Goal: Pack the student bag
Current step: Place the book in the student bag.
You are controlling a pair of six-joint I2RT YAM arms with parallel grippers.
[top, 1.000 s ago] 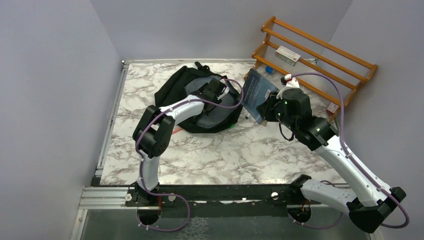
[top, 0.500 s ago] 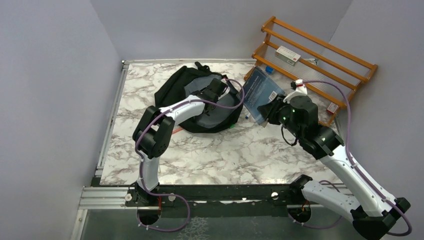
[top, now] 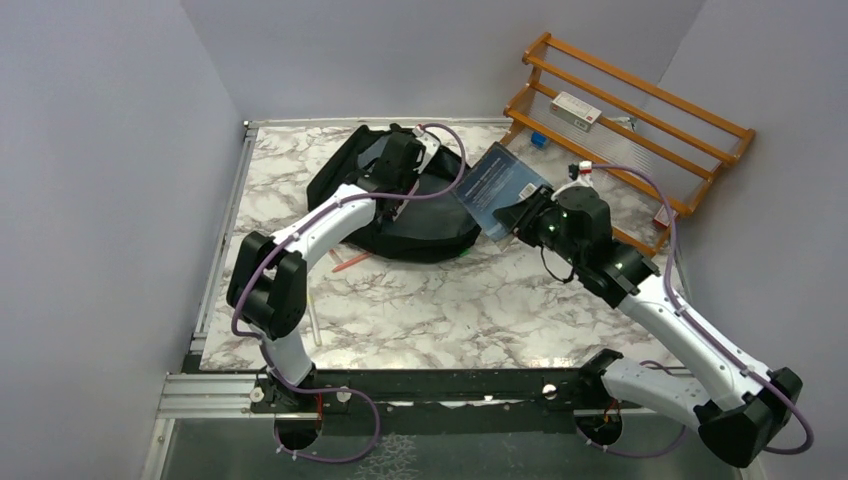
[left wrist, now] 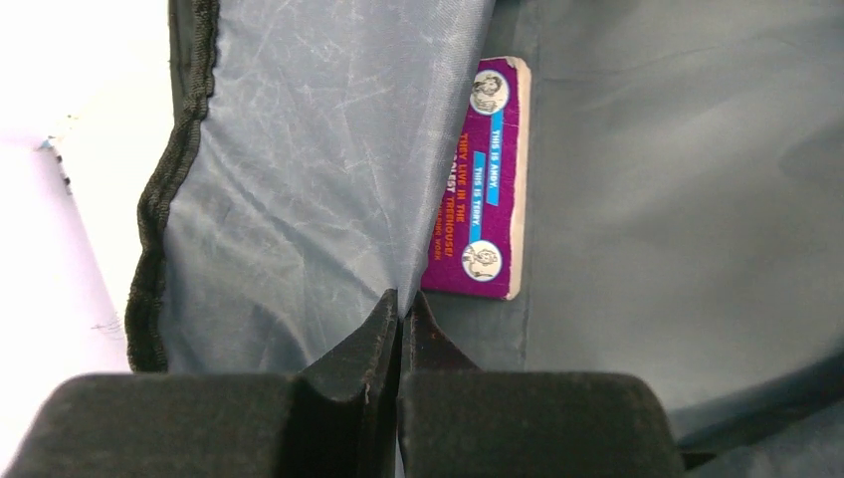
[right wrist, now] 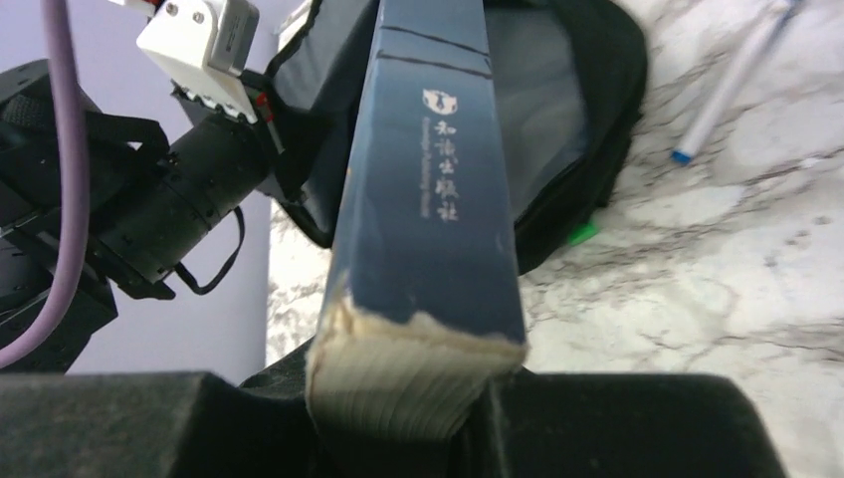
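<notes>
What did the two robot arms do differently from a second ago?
The left gripper, shut on the grey lining of the large black fabric backpack, drew back toward the far left, and that arm's elbow swung out to the left. The right gripper carried the dark blue book left, closer to the backpack's opening. The right gripper kept hold of the book, and the backpack shifted slightly.

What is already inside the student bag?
In the student bag, a purple paperback lies on grey lining. The fold pinched by the left pincer hides anything deeper.
</notes>
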